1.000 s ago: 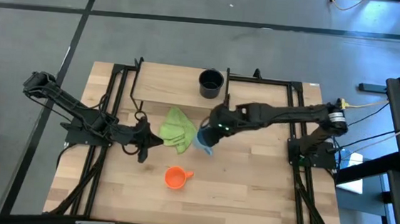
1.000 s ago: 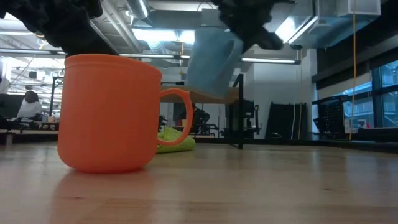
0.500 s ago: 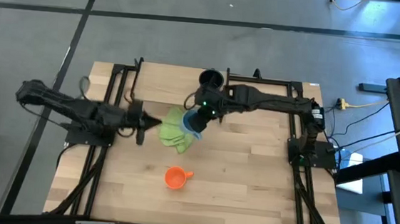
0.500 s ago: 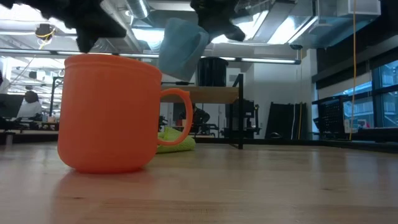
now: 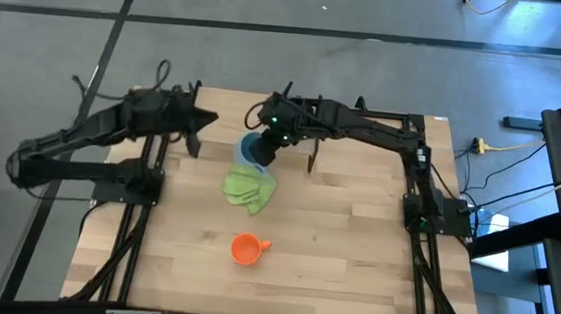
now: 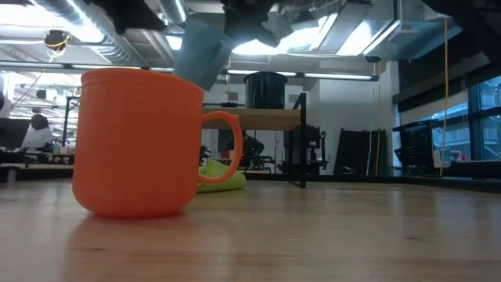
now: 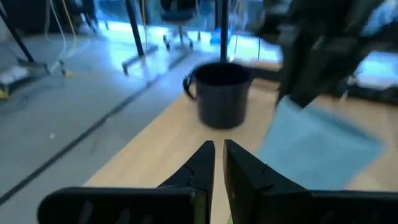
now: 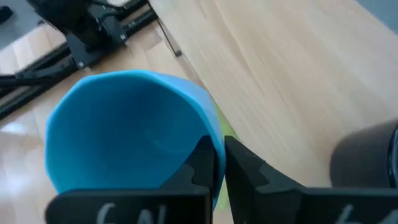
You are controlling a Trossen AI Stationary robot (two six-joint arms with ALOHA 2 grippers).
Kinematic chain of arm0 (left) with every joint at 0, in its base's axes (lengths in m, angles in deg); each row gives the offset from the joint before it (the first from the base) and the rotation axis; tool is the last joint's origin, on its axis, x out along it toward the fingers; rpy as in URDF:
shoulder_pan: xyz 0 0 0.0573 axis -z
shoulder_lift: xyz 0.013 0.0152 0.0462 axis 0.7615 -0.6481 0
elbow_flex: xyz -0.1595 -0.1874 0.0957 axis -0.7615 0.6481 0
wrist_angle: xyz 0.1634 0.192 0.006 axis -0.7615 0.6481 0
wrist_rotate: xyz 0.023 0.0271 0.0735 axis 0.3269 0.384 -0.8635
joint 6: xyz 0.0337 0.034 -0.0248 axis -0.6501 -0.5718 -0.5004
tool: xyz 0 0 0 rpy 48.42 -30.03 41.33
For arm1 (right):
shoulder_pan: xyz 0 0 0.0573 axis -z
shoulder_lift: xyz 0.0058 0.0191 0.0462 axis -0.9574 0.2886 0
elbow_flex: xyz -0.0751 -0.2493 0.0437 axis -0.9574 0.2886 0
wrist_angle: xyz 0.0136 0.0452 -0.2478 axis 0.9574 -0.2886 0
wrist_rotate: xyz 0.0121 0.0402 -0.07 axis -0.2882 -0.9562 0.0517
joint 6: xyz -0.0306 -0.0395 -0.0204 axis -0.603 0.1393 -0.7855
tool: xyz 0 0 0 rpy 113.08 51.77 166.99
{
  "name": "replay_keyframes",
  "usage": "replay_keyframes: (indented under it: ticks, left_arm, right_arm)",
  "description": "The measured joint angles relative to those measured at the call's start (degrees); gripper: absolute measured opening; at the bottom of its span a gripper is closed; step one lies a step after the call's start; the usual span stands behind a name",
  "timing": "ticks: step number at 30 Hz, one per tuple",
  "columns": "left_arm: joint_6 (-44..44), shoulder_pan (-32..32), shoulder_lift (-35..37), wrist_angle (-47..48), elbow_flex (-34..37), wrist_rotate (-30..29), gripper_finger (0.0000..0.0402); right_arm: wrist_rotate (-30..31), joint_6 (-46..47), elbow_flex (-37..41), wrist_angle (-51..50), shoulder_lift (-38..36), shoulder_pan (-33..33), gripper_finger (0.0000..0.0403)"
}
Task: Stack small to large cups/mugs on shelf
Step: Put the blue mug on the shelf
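Overhead view of a wooden table (image 5: 353,253). In the upper left of the frame, the left gripper (image 5: 206,119) hangs above the left end of the shelf (image 5: 226,113); its wrist camera shows its fingers (image 7: 202,163) pressed nearly together and holding nothing.

At upper centre, the right gripper (image 5: 264,148) holds the light blue mug (image 5: 252,153) in the air over the shelf's front edge, tilted. The right wrist camera shows the fingers pinching the mug's rim wall, one finger inside and one outside. Just below it in the frame, a green cloth (image 5: 249,189) lies crumpled on the table.

The dark navy mug (image 6: 263,89) stands upright on the shelf, largely hidden overhead by the right arm. The orange mug (image 5: 246,249) stands alone at lower centre, handle pointing right.

The mugs look rigid, smooth and fairly light, so probably slippery. A pinch across the rim wall seems the best hold, since a tilted mug could slip or swing. Whether they would break cannot be told.
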Motion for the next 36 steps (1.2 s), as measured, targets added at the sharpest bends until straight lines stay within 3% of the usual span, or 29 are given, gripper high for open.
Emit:
replay_keyframes:
  ticks: [7,12,20,29,33,36]
  left_arm:
    - [-2.97,-17.04,-10.16,-10.26,-3.35,20.99,0.0027]
    - [-5.17,-29.35,-18.49,-9.39,-7.36,32.95,0.0027]
    - [-8.85,-37.99,-29.41,-7.62,-15.81,47.54,0.0027]
    - [-17.16,-39.13,-36.0,0.97,-22.46,49.69,0.0027]
    - [-18.87,-39.18,-37.85,2.11,-23.13,52.71,0.0027]
    - [-19.29,-39.32,-38.5,2.28,-23.24,51.56,0.0027]
  right_arm:
    - [-0.11,-0.42,-2.82,-3.47,2.33,1.48,0.002]
    - [-0.16,-1.54,-2.93,-2.0,2.18,2.82,0.002]
    - [-0.33,-3.15,-2.95,2.07,2.16,6.81,0.002]
    - [-1.11,-4.13,-2.93,9.27,2.49,8.33,0.002]
    - [-1.29,-3.27,-2.93,9.7,4.16,8.98,0.002]
    - [-3.86,-3.74,-2.87,9.44,5.57,9.5,0.002]
